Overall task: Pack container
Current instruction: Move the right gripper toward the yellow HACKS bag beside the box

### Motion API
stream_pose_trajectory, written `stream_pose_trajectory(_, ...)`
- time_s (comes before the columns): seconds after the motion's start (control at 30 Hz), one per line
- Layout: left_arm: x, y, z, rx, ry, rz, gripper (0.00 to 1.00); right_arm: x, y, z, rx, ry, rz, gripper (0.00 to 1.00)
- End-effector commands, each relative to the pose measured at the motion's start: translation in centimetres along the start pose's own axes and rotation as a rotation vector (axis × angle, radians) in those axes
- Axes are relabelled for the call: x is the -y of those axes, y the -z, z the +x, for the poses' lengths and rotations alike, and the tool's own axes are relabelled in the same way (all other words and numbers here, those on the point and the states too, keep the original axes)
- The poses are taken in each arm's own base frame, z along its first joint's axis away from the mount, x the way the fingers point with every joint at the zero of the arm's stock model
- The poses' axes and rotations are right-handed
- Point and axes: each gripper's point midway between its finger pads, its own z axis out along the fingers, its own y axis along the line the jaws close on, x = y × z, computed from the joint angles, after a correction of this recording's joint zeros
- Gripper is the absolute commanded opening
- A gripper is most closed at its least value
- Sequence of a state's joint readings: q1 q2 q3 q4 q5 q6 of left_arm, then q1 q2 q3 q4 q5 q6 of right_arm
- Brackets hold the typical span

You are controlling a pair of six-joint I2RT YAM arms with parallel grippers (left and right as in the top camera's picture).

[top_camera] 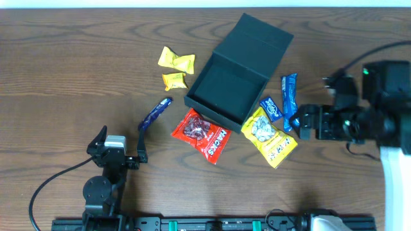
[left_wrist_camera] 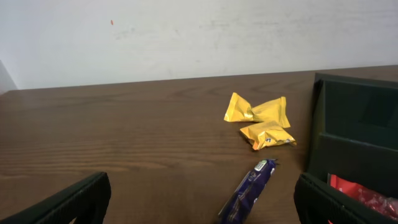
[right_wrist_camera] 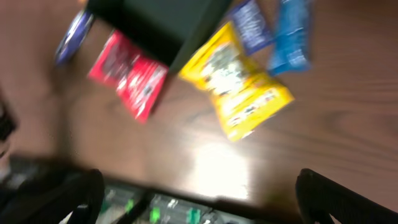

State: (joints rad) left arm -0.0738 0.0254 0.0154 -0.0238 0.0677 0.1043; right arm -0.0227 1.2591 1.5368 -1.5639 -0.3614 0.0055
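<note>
The container (top_camera: 226,90) is a dark square box, open and empty, with its flap lid (top_camera: 255,40) tilted back. Snack packets lie around it: two yellow ones (top_camera: 176,61), a purple bar (top_camera: 155,113), a red packet (top_camera: 202,135), a large yellow packet (top_camera: 270,136), a small blue packet (top_camera: 271,108) and a long blue packet (top_camera: 289,93). My left gripper (top_camera: 121,144) is open and empty, with the purple bar (left_wrist_camera: 249,190) just ahead of it between the jaws. My right gripper (top_camera: 299,123) is open and empty, right of the large yellow packet (right_wrist_camera: 239,87). The right wrist view is blurred.
The container's wall (left_wrist_camera: 354,124) stands at the right of the left wrist view, with the red packet (left_wrist_camera: 364,196) beside it. A black rail (top_camera: 212,223) with green lights runs along the table's front edge. Cables run by both arm bases.
</note>
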Motion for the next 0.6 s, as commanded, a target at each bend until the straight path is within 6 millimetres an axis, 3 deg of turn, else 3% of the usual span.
stream_pose_trajectory(0.0, 0.1, 0.0, 1.7, -0.056, 0.004, 0.004, 0.95, -4.8, -1.1, 0.8, -0.064, 0.245, -0.327, 0.99)
stream_pose_trajectory(0.07, 0.1, 0.0, 1.7, -0.056, 0.004, 0.004, 0.95, -5.6, -2.1, 0.6, -0.092, 0.205, -0.42, 0.99)
stream_pose_trajectory(0.17, 0.1, 0.0, 1.7, -0.056, 0.004, 0.004, 0.95, -4.6, -4.8, -0.5, -0.123, -0.023, -0.402, 0.99)
stream_pose_trajectory(0.3, 0.1, 0.0, 1.6, -0.056, 0.004, 0.004, 0.95, -3.4, -7.6, -3.8, -0.032, -0.03, -0.394, 0.99)
stream_pose_trajectory(0.47, 0.1, 0.0, 1.7, -0.056, 0.004, 0.004, 0.95, -2.2, -9.3, -3.7, -0.12, -0.315, -0.336, 0.99)
stream_pose_trajectory(0.57, 0.1, 0.0, 1.7, -0.056, 0.004, 0.004, 0.95, -1.2, -10.7, -2.6, -0.16, -0.428, -0.293, 0.99)
